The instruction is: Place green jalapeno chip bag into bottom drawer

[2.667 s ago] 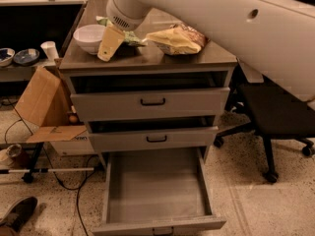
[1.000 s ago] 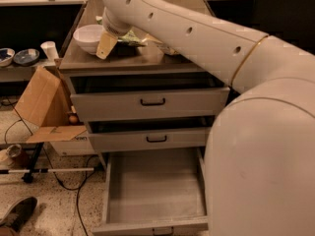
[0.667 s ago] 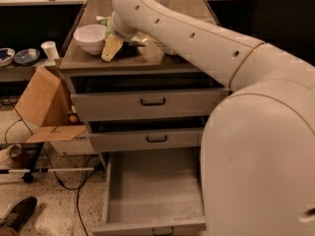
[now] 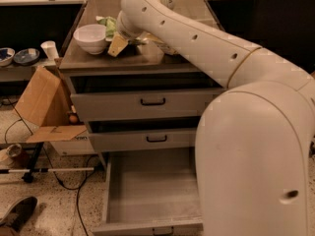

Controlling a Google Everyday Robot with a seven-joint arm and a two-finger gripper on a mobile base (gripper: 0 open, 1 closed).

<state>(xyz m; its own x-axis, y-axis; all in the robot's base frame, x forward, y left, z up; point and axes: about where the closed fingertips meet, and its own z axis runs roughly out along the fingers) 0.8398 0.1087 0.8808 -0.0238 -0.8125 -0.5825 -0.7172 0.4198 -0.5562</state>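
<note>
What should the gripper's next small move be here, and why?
Probably ease the gripper toward the green jalapeno chip bag: the gripper hovers over the cabinet top beside the white bowl, the bag lies just behind, and the bottom drawer already stands open.

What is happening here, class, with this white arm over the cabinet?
The white robot arm reaches over the grey cabinet's top. Its gripper sits by the white bowl, close to the small light-green chip bag lying there. The deep grey bottom drawer stands pulled open, and the bag is not yet in it.
</note>
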